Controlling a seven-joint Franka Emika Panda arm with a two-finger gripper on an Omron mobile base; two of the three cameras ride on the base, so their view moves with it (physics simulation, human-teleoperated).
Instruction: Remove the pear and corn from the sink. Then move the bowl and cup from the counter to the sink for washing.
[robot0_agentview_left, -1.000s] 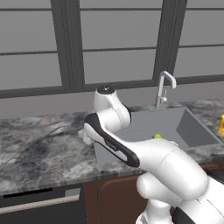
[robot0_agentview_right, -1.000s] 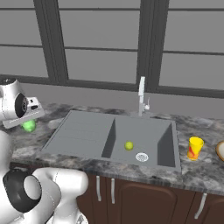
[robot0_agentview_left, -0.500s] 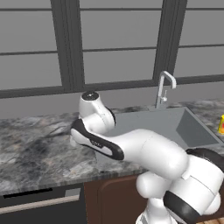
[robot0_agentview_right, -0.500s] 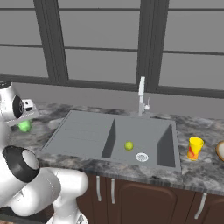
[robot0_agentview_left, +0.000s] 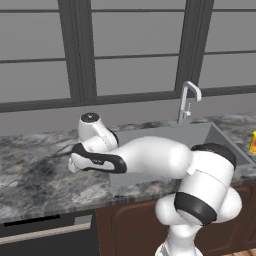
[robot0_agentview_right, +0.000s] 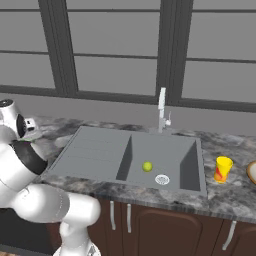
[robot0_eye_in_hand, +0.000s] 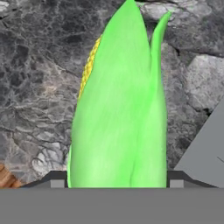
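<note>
Grey sink (robot0_agentview_right: 95, 155) sunk into the marbled counter (robot0_agentview_left: 35, 175), pear (robot0_agentview_right: 147, 166) lying in the basin near the drain. Right of the sink, yellow cup (robot0_agentview_right: 223, 169) upright on the counter. Corn (robot0_eye_in_hand: 120, 113) clamped between the pincer (robot0_eye_in_hand: 117, 180) tips, over the counter left of the sink.

the arm is folded low and swung far out to its left side, elbow bent and the forearm lying nearly level. the gripper (robot0_eye_in_hand: 117, 183) has its two dark fingertips (robot0_eye_in_hand: 56, 179) spread wide (one at each side of the hand view's bottom edge), jaws closed on the corn (robot0_eye_in_hand: 120, 109) between them.
</note>
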